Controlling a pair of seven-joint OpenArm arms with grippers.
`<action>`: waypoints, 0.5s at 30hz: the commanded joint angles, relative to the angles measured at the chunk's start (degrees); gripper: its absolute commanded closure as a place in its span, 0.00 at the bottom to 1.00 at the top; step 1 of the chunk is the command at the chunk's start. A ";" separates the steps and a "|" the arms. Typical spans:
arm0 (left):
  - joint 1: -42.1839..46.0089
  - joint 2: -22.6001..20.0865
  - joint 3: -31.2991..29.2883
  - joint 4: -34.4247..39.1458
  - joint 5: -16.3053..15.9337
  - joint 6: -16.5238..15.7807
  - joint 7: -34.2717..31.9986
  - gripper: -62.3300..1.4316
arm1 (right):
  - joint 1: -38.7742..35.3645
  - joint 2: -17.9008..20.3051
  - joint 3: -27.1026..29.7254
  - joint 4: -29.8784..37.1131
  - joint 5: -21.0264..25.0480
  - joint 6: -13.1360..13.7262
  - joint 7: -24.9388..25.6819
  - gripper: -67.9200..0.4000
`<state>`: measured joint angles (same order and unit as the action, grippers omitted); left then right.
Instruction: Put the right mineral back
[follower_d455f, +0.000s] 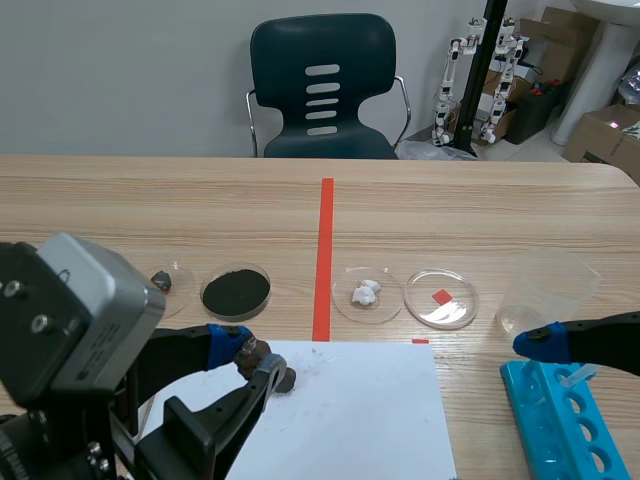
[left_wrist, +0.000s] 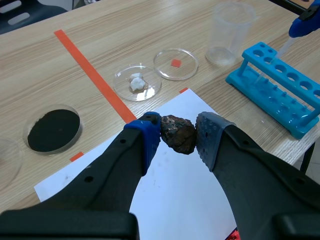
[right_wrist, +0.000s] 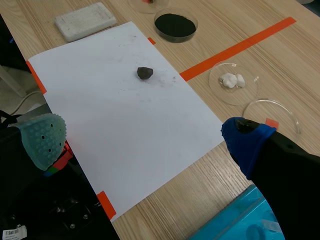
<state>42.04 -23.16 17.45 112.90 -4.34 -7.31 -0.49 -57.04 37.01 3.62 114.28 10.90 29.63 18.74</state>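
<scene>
My left gripper (left_wrist: 178, 136) is shut on a dark brown lumpy mineral (left_wrist: 179, 133), held high above the white paper sheet (left_wrist: 180, 200). In the scene view this gripper (follower_d455f: 258, 356) sits at the paper's near left part with the mineral (follower_d455f: 254, 351) between its pads. A smaller dark stone (follower_d455f: 286, 381) lies on the paper beside it, also seen as the dark stone (right_wrist: 145, 73) in the right wrist view. A petri dish (follower_d455f: 178, 290) at the far left holds a small dark mineral (follower_d455f: 160, 281). My right gripper (right_wrist: 145, 142) is open and holds nothing, at the right by the blue rack.
In a row beyond the paper stand a dish of black powder (follower_d455f: 236, 292), a dish with white lumps (follower_d455f: 366, 293) and a dish with a red square (follower_d455f: 441, 297). A clear plastic beaker (follower_d455f: 545, 290) and a blue tube rack (follower_d455f: 560, 425) stand at the right. A white block (right_wrist: 85, 20) lies left of the paper.
</scene>
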 joint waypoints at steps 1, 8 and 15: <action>-0.02 0.42 -0.22 0.46 -0.31 0.09 -0.90 0.73 | 0.07 0.74 0.07 0.26 0.63 0.00 0.66 0.00; 0.00 0.42 -0.22 0.46 2.25 0.11 -0.98 0.73 | 0.07 0.74 0.07 0.26 0.63 0.00 0.66 0.00; 0.00 0.42 -0.20 0.46 2.27 0.11 -0.98 0.73 | 0.07 0.74 0.07 0.26 0.63 0.00 0.66 0.00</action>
<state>42.04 -23.16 17.45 112.90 -1.89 -7.33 -0.49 -57.04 37.01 3.62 114.28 10.90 29.63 18.74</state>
